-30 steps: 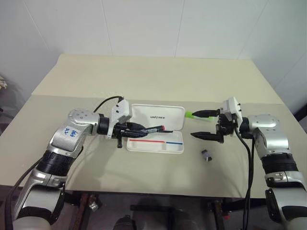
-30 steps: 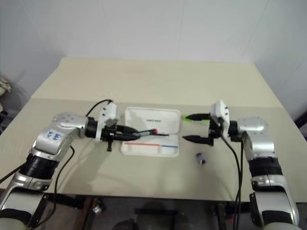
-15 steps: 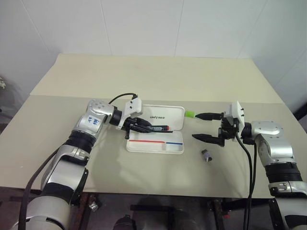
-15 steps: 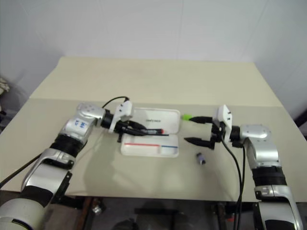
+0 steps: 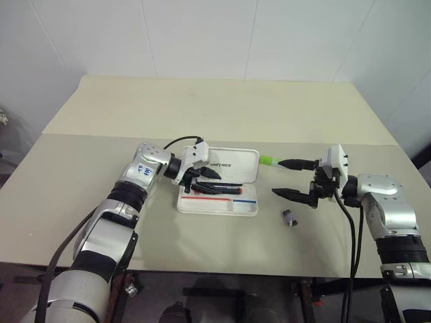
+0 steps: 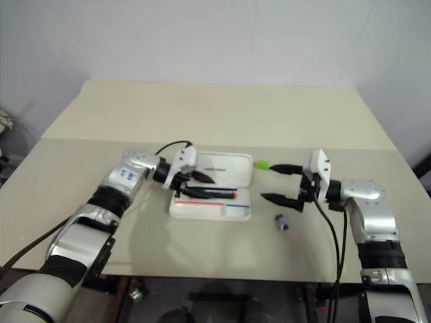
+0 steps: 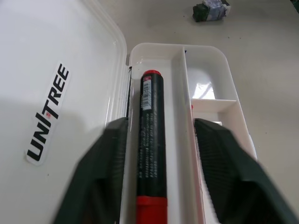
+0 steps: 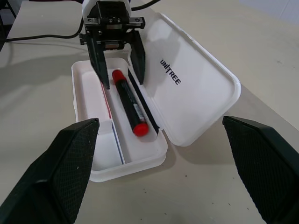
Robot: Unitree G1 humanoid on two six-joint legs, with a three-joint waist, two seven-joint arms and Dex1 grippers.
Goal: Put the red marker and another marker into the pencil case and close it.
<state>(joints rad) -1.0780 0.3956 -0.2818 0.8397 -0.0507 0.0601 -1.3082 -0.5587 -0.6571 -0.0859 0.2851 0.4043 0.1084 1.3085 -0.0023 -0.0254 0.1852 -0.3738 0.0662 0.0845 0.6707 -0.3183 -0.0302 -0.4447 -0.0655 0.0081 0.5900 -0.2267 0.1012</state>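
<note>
- The pencil case [image 5: 219, 182] lay open at the centre of the left eye view on the table [image 5: 202, 114], its lid [image 5: 232, 165] flat behind the tray and bearing dark lettering.
- The red marker [image 7: 152, 149] lay lengthwise in the tray's long compartment nearest the lid, with red showing at both ends.
- The left gripper [image 5: 205, 180] hovered over the tray's left end, its fingers [image 7: 100, 182] spread to either side of the marker and not clamping it.
- The right gripper [image 5: 291, 178] sat right of centre in the frame, beside the case, jaws wide apart and holding nothing.
- The light green marker [image 5: 267, 160] lay on the table by the lid's right corner, at the tip of the right gripper's farther finger.
- A small grey stub [image 5: 289, 219] rested on the table, lower right of the case.
</note>
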